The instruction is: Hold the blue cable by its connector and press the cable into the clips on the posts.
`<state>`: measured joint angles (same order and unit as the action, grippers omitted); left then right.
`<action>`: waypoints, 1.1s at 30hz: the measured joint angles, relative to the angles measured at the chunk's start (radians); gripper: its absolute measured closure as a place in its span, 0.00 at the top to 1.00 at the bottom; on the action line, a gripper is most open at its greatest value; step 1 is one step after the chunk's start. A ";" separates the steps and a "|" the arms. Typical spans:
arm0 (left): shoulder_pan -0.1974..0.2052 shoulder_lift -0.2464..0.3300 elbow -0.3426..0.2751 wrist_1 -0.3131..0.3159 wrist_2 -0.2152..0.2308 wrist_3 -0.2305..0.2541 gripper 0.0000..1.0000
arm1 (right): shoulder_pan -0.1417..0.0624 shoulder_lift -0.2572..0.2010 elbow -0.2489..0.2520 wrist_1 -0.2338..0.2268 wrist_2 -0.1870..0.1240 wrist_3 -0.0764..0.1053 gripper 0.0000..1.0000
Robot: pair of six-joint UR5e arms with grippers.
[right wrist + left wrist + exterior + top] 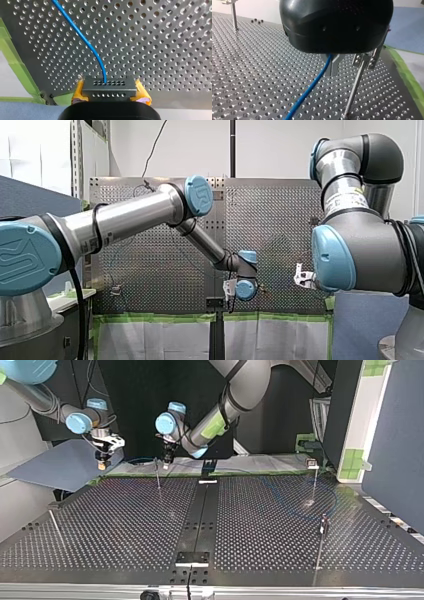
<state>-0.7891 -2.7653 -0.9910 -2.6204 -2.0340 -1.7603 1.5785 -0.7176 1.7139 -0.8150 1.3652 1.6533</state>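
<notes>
Top view, from its left: my right gripper [102, 460] hung near the table's [125, 520] far edge, and my left gripper [167, 460] hung just beside a thin post [158, 476]. Only the right wrist view showed its yellow pads [142, 93] clamped on the dark connector [109, 86], with the blue cable [82, 37] leading out of it and away over the perforated surface. Only the left wrist view showed metal fingers [333, 67] closed around the cable, which sloped down towards the table beside the post's clip [364, 58].

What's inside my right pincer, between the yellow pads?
A black connector with rows of small holes, the blue cable leaving its far face. The right pincer itself covers the connector's near end.
</notes>
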 joint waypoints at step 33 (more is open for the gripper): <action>0.023 -0.052 0.025 0.022 0.019 0.003 0.00 | 0.021 0.077 -0.038 0.015 0.001 -0.013 0.00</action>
<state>-0.7663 -2.8174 -0.9658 -2.5983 -2.0154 -1.7576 1.5994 -0.6411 1.6763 -0.7996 1.3662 1.6403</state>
